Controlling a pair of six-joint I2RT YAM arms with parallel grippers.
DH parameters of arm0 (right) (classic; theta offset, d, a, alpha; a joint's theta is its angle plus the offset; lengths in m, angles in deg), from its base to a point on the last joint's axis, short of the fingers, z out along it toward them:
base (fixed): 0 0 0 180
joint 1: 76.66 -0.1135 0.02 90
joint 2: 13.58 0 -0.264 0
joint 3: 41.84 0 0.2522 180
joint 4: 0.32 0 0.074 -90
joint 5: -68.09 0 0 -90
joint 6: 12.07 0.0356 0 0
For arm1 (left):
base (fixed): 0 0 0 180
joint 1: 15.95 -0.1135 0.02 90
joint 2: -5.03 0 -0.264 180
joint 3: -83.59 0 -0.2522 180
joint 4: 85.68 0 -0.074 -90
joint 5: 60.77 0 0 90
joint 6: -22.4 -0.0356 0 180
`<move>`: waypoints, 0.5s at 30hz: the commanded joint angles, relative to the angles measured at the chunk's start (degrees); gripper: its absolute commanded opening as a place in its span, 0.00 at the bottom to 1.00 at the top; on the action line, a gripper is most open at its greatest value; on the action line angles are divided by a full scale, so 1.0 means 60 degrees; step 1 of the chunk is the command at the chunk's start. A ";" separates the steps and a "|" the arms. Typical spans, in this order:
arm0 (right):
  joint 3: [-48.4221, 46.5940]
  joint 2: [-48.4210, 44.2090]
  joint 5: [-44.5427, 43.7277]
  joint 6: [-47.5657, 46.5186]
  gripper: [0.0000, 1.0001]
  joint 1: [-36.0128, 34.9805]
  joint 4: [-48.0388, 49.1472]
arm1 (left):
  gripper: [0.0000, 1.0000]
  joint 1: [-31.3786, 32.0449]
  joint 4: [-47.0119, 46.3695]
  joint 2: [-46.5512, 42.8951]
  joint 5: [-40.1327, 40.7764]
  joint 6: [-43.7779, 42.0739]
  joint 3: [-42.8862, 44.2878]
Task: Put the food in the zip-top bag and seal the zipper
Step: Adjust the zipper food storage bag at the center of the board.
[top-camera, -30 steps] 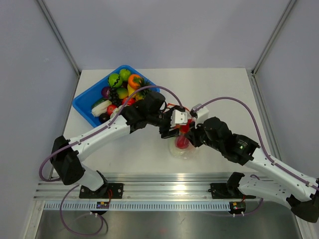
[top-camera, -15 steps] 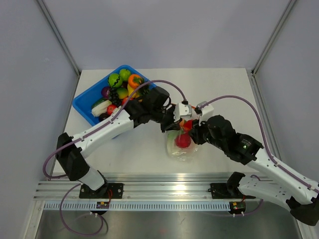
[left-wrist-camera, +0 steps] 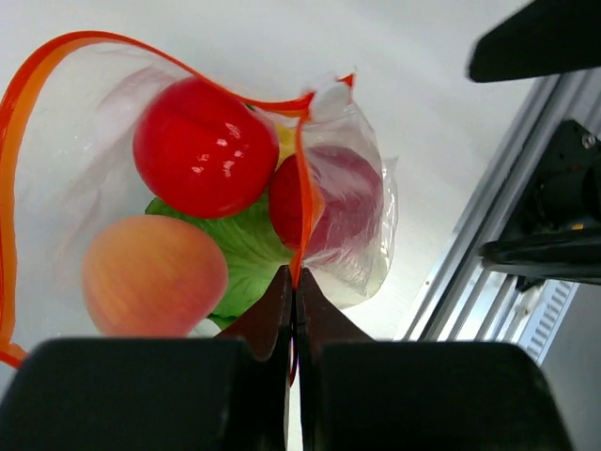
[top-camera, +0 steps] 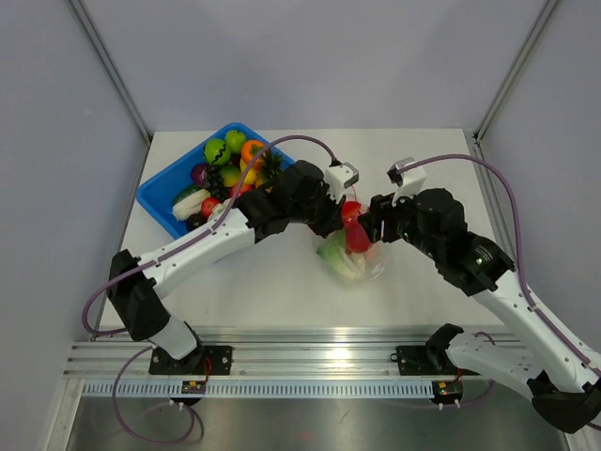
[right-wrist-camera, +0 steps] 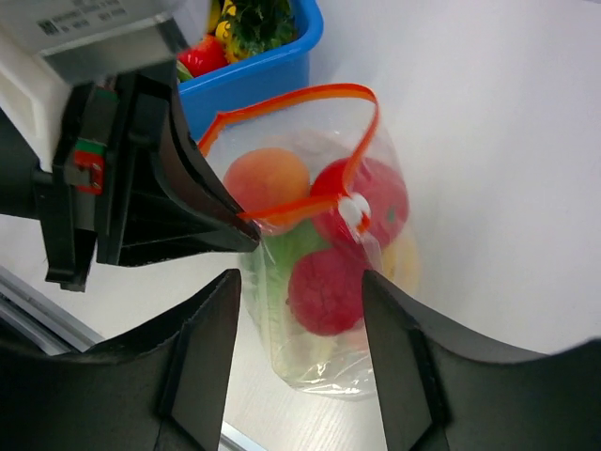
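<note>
The left claw point(left-wrist-camera: 293, 282) is clenched on the orange zipper point(left-wrist-camera: 302, 188) at the mouth of the bag point(left-wrist-camera: 362, 235), mid-table, right of and nearer than the bin point(top-camera: 160, 202), while the right claw point(right-wrist-camera: 300, 277) stands released, fingers spread by the bag, gripping nothing. One narrow pinch bears the load, so the slick strip could slip out, or the gaping mouth tip and spill a round piece. The film is thin, clear and crinkly; the food point(left-wrist-camera: 192, 146) is smooth, glossy and rounded, bar a ruffled lettuce point(left-wrist-camera: 249, 249), and the white slider point(right-wrist-camera: 355, 211) is tiny
</note>
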 commanded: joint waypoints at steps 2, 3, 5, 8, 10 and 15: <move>0.0090 -0.0657 0.0114 -0.0207 0.67 0.0326 0.0240 | 0.00 0.0141 -0.1190 -0.0903 0.1469 0.1276 -0.0099; 0.0238 -0.0876 0.0128 -0.0207 0.71 0.0442 0.0415 | 0.00 0.0141 -0.1264 -0.0976 0.1426 0.1277 -0.0173; 0.0618 -0.1009 0.0260 -0.0207 0.78 0.0560 0.0665 | 0.00 0.0141 -0.1411 -0.1006 0.1410 0.1321 -0.0349; 0.1947 -0.1360 0.0932 -0.0804 0.83 0.0634 0.1630 | 0.00 0.0141 -0.1499 -0.0977 0.1455 0.1292 -0.0583; 0.2463 -0.1843 0.1269 -0.0968 0.84 0.0648 0.2684 | 0.00 0.0141 -0.1572 -0.1021 0.1411 0.1248 -0.0700; 0.2774 -0.2154 0.1195 -0.1291 0.90 0.0648 0.3055 | 0.00 0.0141 -0.1762 -0.1299 0.0914 0.0985 -0.1271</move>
